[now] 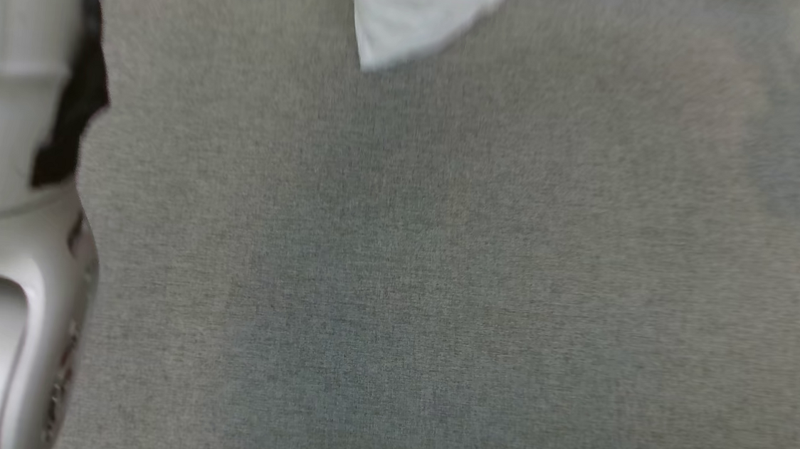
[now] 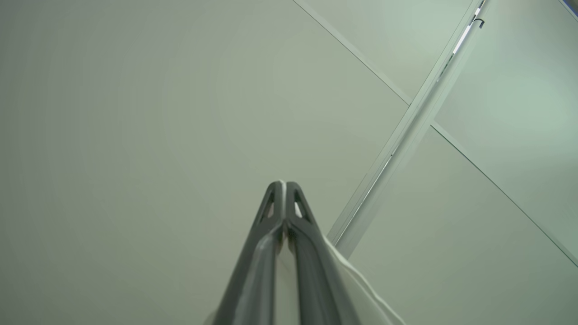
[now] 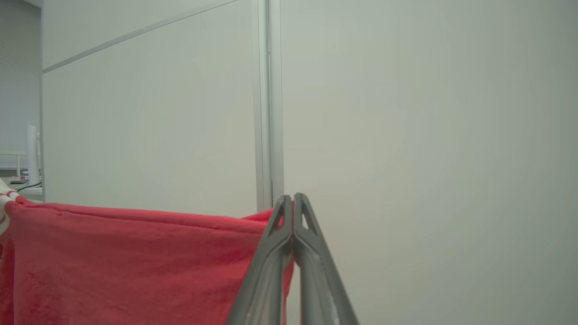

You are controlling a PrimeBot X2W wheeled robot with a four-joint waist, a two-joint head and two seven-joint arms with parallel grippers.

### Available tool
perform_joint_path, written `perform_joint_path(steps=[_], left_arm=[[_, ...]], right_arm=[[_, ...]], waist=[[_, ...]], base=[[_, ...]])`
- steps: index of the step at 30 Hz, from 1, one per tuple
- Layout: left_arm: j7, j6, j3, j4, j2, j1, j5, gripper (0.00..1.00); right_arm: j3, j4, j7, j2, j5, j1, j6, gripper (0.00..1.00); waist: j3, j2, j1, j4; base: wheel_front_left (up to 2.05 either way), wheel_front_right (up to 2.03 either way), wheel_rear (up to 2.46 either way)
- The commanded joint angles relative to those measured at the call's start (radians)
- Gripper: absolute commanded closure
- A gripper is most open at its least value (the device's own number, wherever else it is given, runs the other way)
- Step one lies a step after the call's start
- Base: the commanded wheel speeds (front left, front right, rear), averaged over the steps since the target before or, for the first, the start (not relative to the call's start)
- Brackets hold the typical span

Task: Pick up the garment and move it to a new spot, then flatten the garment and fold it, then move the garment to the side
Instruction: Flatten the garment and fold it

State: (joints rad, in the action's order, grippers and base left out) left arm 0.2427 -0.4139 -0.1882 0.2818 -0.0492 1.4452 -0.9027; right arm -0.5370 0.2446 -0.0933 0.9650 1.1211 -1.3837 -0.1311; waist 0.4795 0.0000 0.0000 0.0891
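Snugly within right end effector (image 3: 292, 198): red garment (image 3: 135, 266) corner.

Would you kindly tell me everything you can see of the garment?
The garment is red and fleecy-looking, with a white, red-striped section at one end. It hangs in the air, its top edge taut and nearly level. The right gripper is shut on a red corner, the left gripper on white cloth. A white corner dangles over the grey surface.

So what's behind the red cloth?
Behind the cloth rises a pale wall with a metal strip. A desk edge peeks out at its left. The wall's lower part is covered, so I can't see it.
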Motion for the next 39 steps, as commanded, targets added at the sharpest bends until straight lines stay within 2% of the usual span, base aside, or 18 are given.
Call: perform_joint_path(steps=[1, 4, 8, 13, 18, 21, 25, 29, 32, 39], left_arm=[[0.009, 0.010, 0.011, 0.019, -0.005, 0.032, 0.009, 1.00], [0.021, 0.040, 0.029, 0.049, -0.004, 0.125, 0.021, 1.00], [0.020, 0.097, 0.066, -0.030, -0.002, 0.148, 0.080, 1.00], [0.021, 0.129, -0.025, -0.058, -0.003, 0.045, 0.067, 1.00], [0.021, 0.142, -0.120, -0.056, -0.004, -0.114, 0.058, 1.00], [0.021, 0.163, -0.173, -0.022, -0.003, -0.264, 0.049, 1.00], [0.021, 0.188, -0.209, 0.058, -0.004, -0.409, 0.105, 1.00], [0.021, 0.246, -0.211, 0.155, -0.005, -0.558, 0.144, 1.00], [0.021, 0.303, -0.216, 0.247, -0.042, -0.684, 0.174, 1.00], [0.020, 0.362, -0.247, 0.335, -0.107, -0.821, 0.194, 1.00]], right_arm=[[-0.009, 0.015, -0.028, -0.011, -0.012, -0.027, 0.001, 1.00], [-0.049, 0.047, -0.116, -0.038, -0.049, -0.121, 0.001, 1.00], [-0.083, 0.037, -0.166, -0.045, -0.049, -0.168, 0.001, 1.00], [-0.098, 0.023, -0.173, -0.020, -0.003, -0.087, 0.001, 1.00], [-0.143, 0.007, -0.173, 0.004, 0.007, 0.075, 0.001, 1.00], [-0.189, 0.015, -0.173, 0.002, 0.031, 0.221, 0.001, 1.00], [-0.235, 0.029, -0.173, -0.015, 0.045, 0.348, 0.001, 1.00], [-0.292, 0.056, -0.173, -0.044, 0.054, 0.467, 0.001, 1.00], [-0.349, 0.093, -0.171, -0.078, 0.069, 0.551, 0.001, 1.00], [-0.425, 0.155, -0.171, -0.131, 0.110, 0.633, 0.001, 1.00]], waist=[[0.096, 0.0000, 0.0000, 0.016], [0.128, 0.0000, 0.0000, 0.026], [0.168, 0.0000, 0.0000, 0.044], [0.197, 0.0000, 0.0000, 0.084], [0.190, 0.0000, 0.0000, 0.114], [0.143, 0.0000, 0.0000, 0.125], [0.072, 0.0000, 0.0000, 0.127], [-0.012, 0.0000, 0.0000, 0.119], [-0.092, 0.0000, 0.0000, 0.110], [-0.193, 0.0000, 0.0000, 0.097]], base=[[0.00, 0.00, 0.00], [0.00, 0.00, 0.00], [0.00, 0.00, 0.00], [0.00, 0.00, 0.00], [0.00, 0.00, 0.00], [0.00, 0.00, 0.00], [0.00, 0.00, 0.00], [0.00, 0.00, 0.00], [0.00, 0.00, 0.00], [0.00, 0.00, 0.00]])
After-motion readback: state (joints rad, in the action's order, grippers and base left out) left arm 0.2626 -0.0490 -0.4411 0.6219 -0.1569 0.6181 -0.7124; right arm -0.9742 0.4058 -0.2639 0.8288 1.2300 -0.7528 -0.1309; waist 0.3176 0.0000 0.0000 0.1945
